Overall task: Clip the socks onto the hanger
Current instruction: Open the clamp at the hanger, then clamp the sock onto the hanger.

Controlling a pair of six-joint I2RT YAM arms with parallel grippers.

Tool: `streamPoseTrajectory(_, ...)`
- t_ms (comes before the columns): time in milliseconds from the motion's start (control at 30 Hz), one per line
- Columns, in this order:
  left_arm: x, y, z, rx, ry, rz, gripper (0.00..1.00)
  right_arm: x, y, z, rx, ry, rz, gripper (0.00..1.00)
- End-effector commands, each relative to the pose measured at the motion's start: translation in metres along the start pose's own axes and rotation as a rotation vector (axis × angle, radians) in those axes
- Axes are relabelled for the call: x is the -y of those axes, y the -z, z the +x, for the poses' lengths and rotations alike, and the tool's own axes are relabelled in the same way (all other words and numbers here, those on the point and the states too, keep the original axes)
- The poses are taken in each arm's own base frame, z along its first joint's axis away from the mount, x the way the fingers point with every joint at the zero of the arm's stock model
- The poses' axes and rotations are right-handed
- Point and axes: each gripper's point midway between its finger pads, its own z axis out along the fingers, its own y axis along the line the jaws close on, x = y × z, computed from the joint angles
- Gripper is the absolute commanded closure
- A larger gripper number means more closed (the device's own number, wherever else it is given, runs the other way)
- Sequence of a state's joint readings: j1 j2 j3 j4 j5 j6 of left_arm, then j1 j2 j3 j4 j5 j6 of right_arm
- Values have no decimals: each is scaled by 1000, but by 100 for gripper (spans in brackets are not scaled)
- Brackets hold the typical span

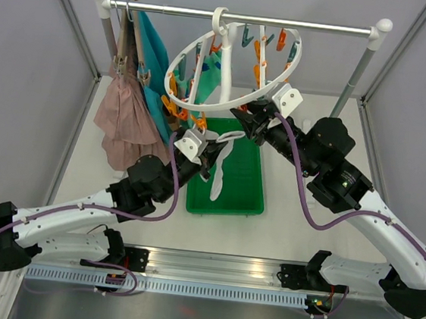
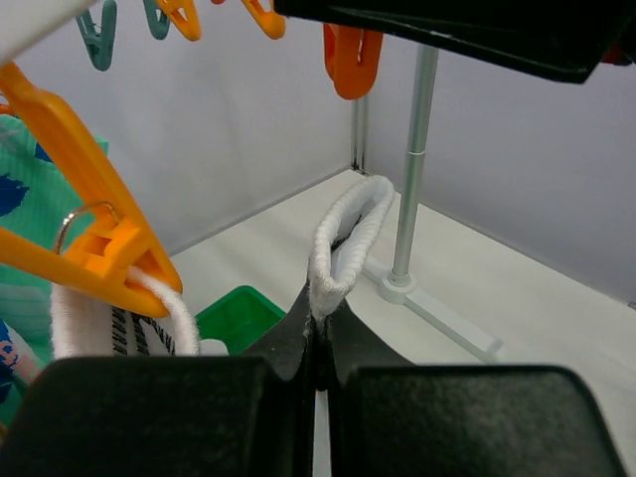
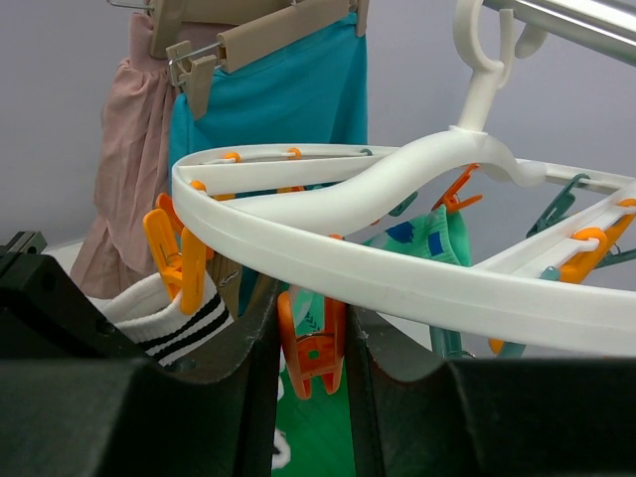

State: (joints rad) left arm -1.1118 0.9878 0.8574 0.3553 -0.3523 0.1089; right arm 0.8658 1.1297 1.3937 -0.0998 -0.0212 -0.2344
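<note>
The hanger (image 1: 231, 97), a white ring with orange and teal pegs, hangs by its hook from the rail. My left gripper (image 2: 320, 320) is shut on the cuff of a white sock (image 2: 348, 234), which dangles over the bin in the top view (image 1: 220, 168). My right gripper (image 3: 318, 348) is shut on an orange clip (image 3: 320, 343) just under the hanger's rim (image 3: 397, 283), squeezing its sides. A white sock with dark stripes (image 3: 179, 323) hangs from another orange peg (image 3: 177, 253). A mint patterned sock (image 3: 432, 234) hangs further back.
A green bin (image 1: 259, 191) sits on the table below the ring. A teal garment (image 1: 153, 62) and a pink garment (image 1: 125, 124) hang on tan hangers at the rail's (image 1: 318, 26) left end. The rail's right post (image 2: 412, 169) stands near the back wall.
</note>
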Motion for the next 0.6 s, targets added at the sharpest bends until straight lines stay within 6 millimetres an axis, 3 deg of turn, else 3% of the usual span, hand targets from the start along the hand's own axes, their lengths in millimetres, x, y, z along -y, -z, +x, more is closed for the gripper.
streamPoseTrajectory(0,-15,-6,-35,100,86,-92,98,-4,1,-6,20,-23,-28,100)
streamPoseTrajectory(567,-14,-12,-55,148,104,-87,98,-9,0,-2,10,-25,-52,100)
